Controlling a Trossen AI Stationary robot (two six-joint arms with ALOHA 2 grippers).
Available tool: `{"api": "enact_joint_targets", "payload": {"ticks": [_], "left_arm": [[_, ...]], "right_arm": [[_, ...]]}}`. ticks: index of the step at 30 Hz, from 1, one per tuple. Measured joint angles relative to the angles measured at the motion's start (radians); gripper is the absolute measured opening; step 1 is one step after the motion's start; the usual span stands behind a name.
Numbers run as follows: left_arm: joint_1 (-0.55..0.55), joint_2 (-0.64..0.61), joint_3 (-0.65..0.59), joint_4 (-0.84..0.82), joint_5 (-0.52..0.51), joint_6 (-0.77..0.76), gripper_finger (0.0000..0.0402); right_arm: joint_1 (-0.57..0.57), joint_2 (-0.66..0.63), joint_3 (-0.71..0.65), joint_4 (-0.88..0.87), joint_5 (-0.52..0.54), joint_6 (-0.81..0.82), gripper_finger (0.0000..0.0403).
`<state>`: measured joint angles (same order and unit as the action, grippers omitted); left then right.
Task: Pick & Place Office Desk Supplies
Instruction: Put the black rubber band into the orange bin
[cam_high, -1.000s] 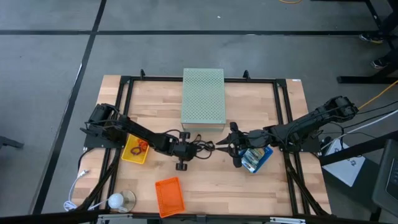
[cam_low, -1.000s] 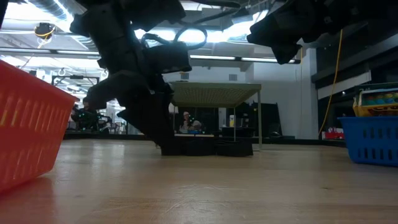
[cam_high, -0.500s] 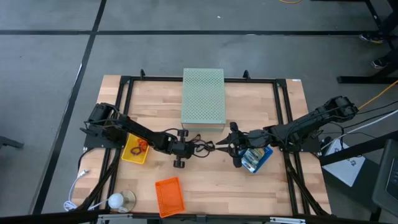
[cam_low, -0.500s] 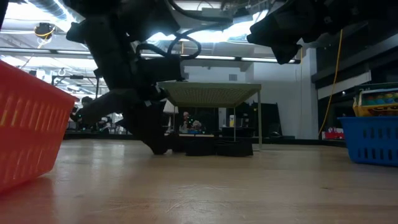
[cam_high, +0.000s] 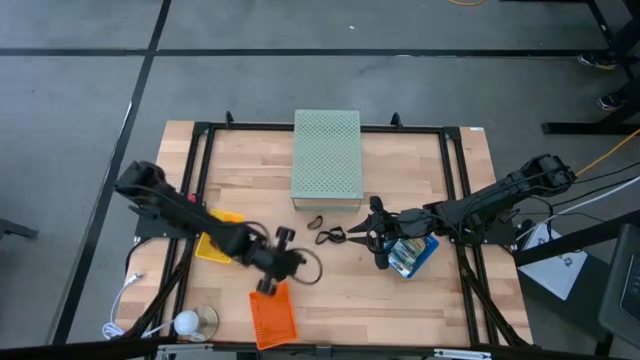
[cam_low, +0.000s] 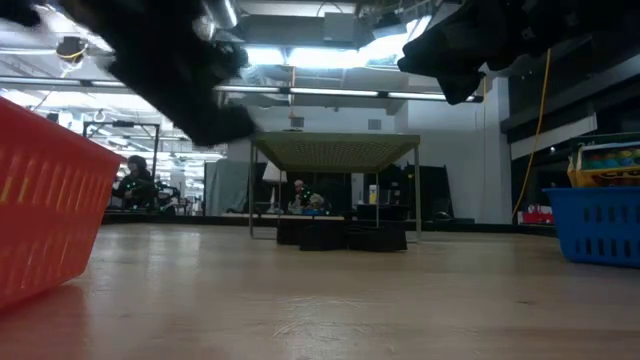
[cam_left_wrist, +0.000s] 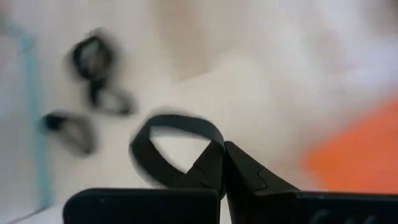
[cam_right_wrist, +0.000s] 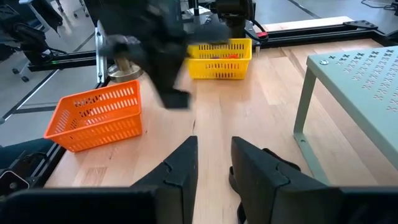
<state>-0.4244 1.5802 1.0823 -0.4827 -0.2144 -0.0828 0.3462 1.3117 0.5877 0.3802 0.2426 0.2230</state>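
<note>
The left pincer (cam_high: 297, 264) sits over the near-left part of the tabletop (cam_high: 420, 170), just beside the far end of the orange tray (cam_high: 273, 316), and its fingers are pressed together on a thin black loop (cam_left_wrist: 177, 146). In the left wrist view that loop arcs out from between the fingertips (cam_left_wrist: 233, 158), with orange showing off to one side. Behind the left arm the yellow tray (cam_high: 217, 243) peeks out, and in the right wrist view it holds small reddish pieces (cam_right_wrist: 225, 56), too small to name.

Moving to the middle: the pale green perforated box (cam_high: 326, 158) stands at the far centre of the tabletop. Just in front of its near edge lie two more black loop pieces (cam_high: 322, 228), close together on the bare wood, between the two arms.

Over to the right: the right pincer (cam_high: 367, 238) hangs above the tabletop just right of those loops, fingers (cam_right_wrist: 180, 165) spread a little with a clear gap and nothing between them. Beside it, the blue tray (cam_high: 414, 254) carries printed packets (cam_high: 404, 255); in the low view it stands at the right edge with colourful packets rising over its rim.
</note>
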Motion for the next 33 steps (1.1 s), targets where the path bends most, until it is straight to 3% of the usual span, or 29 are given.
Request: {"api": "enact_joint_targets", "payload": {"ticks": [5,14,23,29,33], "left_arm": [[-0.114,-0.085,0.003,0.000,0.149,-0.038,0.0002],[-0.241,-0.107,0.003,0.001,0.193,-0.169,0.0003],[-0.241,0.045,0.003,0.102,0.312,-0.196,0.0003],[-0.221,0.118,0.002,0.076,0.364,-0.250,0.0003],[-0.203,0.127,0.002,0.066,0.346,-0.298,0.0010]], "right_arm": [[0.000,0.000,0.000,0.000,0.000,0.001,0.0098],[0.000,0.000,0.000,0.000,0.001,-0.001,0.0098],[0.000,0.000,0.000,0.000,0.003,-0.026,0.0098],[0.000,0.000,0.000,0.000,0.003,-0.035,0.0098],[0.000,0.000,0.000,0.000,0.003,-0.048,0.0098]]}}
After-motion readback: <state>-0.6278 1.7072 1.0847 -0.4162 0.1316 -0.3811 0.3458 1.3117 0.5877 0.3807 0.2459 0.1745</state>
